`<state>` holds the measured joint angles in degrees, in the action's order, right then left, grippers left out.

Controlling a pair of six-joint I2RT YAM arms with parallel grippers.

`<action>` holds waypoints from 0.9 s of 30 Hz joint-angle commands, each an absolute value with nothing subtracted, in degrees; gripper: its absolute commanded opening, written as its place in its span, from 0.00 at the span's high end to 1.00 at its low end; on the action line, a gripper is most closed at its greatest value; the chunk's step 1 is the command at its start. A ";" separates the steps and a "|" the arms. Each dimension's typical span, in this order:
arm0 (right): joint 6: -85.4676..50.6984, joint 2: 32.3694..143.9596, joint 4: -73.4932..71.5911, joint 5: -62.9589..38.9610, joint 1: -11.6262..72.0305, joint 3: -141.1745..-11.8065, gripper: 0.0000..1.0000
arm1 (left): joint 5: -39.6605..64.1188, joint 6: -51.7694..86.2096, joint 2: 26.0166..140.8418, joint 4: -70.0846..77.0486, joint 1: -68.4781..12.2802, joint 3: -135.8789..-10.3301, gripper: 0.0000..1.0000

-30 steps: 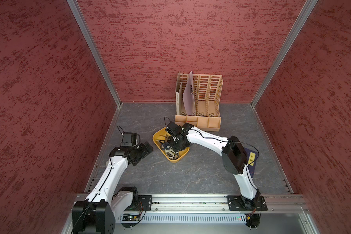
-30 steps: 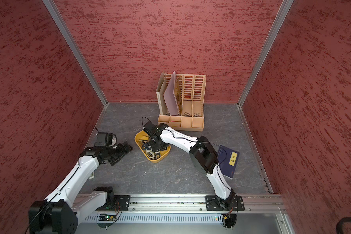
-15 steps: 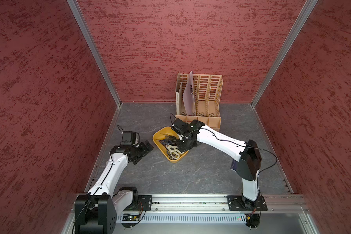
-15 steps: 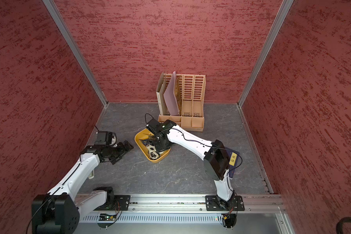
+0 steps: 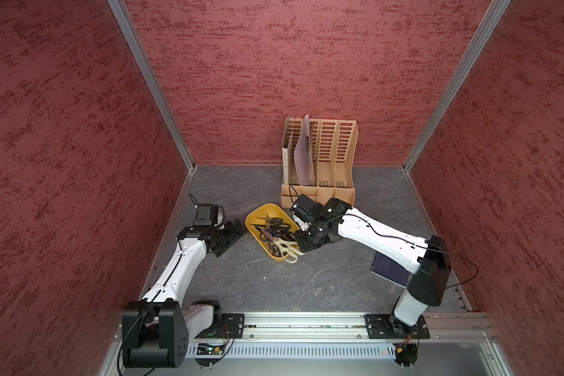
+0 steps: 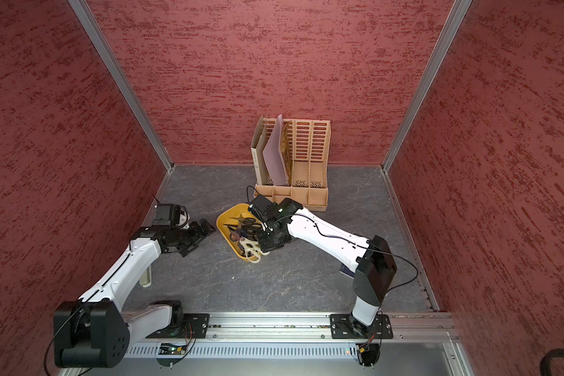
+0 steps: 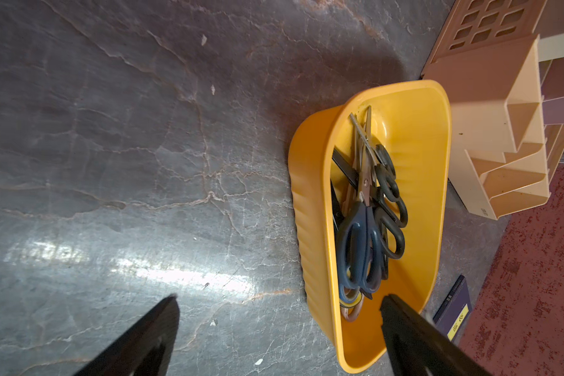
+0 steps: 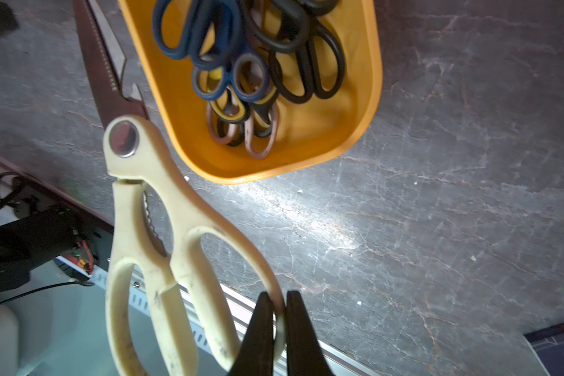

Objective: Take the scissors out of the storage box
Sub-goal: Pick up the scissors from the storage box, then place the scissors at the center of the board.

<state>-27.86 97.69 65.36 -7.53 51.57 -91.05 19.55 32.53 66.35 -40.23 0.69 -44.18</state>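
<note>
Cream shears [image 8: 176, 208] hang pinched by right end effector [image 8: 279, 294], blade tips cut off; left end effector [image 7: 279, 298] spread.

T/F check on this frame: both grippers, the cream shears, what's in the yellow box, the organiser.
1. The right gripper is shut on a handle loop of the cream shears. True.
2. The left gripper grips a pair of scissors. False: it is open and holds nothing.
3. The storage box is empty. False: dark blue scissors and black-handled pairs lie in it.
4. The file organiser stands at the back wall. True.
</note>
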 commanded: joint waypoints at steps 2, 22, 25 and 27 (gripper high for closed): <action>-29.45 94.32 62.31 -6.25 50.25 -91.31 1.00 | 21.72 32.83 66.97 -40.17 0.93 -45.86 0.00; -38.27 76.79 54.14 11.28 29.00 -59.48 1.00 | 18.99 40.50 70.57 -38.94 -8.96 -49.47 0.00; -40.36 78.17 52.05 12.28 28.92 -56.86 1.00 | 18.35 40.83 70.16 -39.30 -9.12 -49.94 0.00; -41.83 78.35 50.35 12.86 28.83 -54.83 1.00 | 17.61 40.98 69.68 -39.53 -9.14 -49.70 0.00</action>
<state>-39.00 78.67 55.16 10.48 29.15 -56.01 19.42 40.12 70.35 -39.77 -8.82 -48.49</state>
